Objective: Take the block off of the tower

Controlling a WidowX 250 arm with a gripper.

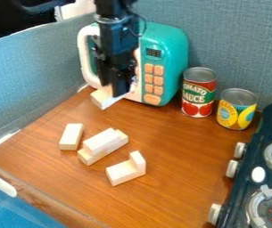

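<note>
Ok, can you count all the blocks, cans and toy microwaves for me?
Blocks: 6 (1 alone, 2 in a stack, 2 in an L shape, 1 in the gripper)
Cans: 2 (red can, yellow can)
Toy microwave: 1
Total: 9

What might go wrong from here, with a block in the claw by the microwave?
The held block sits at a slant in the claw, so it might slip out. The toy microwave looks close behind and could get bumped. In the stacked pair, the top block lies offset on the lower one, so a brush could dislodge it.
</note>
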